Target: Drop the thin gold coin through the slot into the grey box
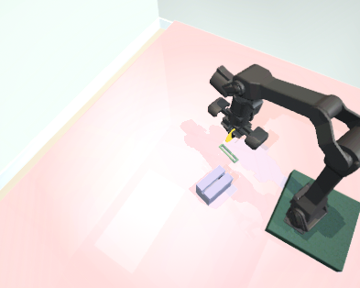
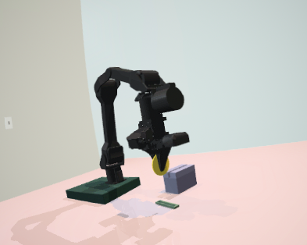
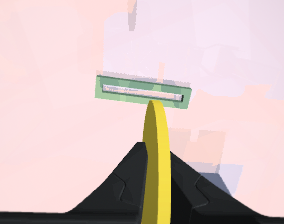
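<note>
The gold coin point(image 1: 229, 136) point(image 2: 155, 165) point(image 3: 163, 192) is upright and off the floor. My gripper point(image 1: 232, 135) point(image 2: 162, 169) point(image 3: 147, 151) points down and is shut on it, one finger on each flat face. The dark-green holder point(image 1: 235, 160) point(image 2: 167, 204) point(image 3: 99, 88) lies empty below; in the wrist view its slot runs nearly across the coin's plane. The grey box point(image 1: 211, 178) point(image 2: 181, 182) is closed, its narrow lid slot on top. The coin is beside the box, not over it. In the wrist view a dark grey corner at lower right looks like the box, mostly hidden behind a finger.
The arm's dark-green base plate point(image 1: 281, 216) point(image 2: 85, 193) lies to the right of the box in the top view. The box stands close to the holder. Walls border the pink floor point(image 1: 139, 193) point(image 2: 240, 211) at the back. Arm shadows fall around the holder.
</note>
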Tool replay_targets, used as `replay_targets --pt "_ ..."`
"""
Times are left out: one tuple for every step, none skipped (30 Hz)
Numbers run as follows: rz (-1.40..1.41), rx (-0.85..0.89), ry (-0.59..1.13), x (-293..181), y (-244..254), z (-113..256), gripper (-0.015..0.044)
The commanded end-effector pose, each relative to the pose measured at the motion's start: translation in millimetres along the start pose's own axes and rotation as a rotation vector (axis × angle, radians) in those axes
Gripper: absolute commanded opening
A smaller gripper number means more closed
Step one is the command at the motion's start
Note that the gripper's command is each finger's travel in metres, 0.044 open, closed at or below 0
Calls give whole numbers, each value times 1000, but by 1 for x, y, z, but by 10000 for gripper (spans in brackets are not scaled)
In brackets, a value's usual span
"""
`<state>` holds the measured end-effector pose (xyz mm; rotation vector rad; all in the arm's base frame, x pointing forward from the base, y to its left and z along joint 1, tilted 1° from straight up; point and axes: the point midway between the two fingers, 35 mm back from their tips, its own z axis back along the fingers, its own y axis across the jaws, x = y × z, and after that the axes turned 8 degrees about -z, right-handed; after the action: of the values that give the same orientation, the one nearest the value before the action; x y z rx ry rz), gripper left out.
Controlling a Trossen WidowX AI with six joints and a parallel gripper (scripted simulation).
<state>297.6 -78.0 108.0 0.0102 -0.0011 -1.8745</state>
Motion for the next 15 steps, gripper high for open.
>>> replay_targets --pt "-26 -2 -1 0 1 0 0" --pt "-26 -2 -1 -1 0 0 0" --pt "-26 -2 -1 -3 0 0 0" --pt "-26 -3 -1 -6 -1 0 0" --pt "-26 -3 0 -9 -2 0 0" --pt "-26 -3 0 -11 -3 0 0" --pt "-26 -3 0 -14 -4 0 0" --pt "-26 -3 0 -16 -5 0 0" --pt "-26 -3 0 -18 -6 0 0" --pt "-26 -3 1 -21 -7 0 0" --pt "-26 -3 1 -23 -8 0 0" --pt "-26 -3 1 -26 -9 0 0" --pt "-26 -3 1 -28 -10 0 0" --pt "-27 -3 2 -31 -11 0 0" --pt "-27 -3 2 -33 -12 0 0"
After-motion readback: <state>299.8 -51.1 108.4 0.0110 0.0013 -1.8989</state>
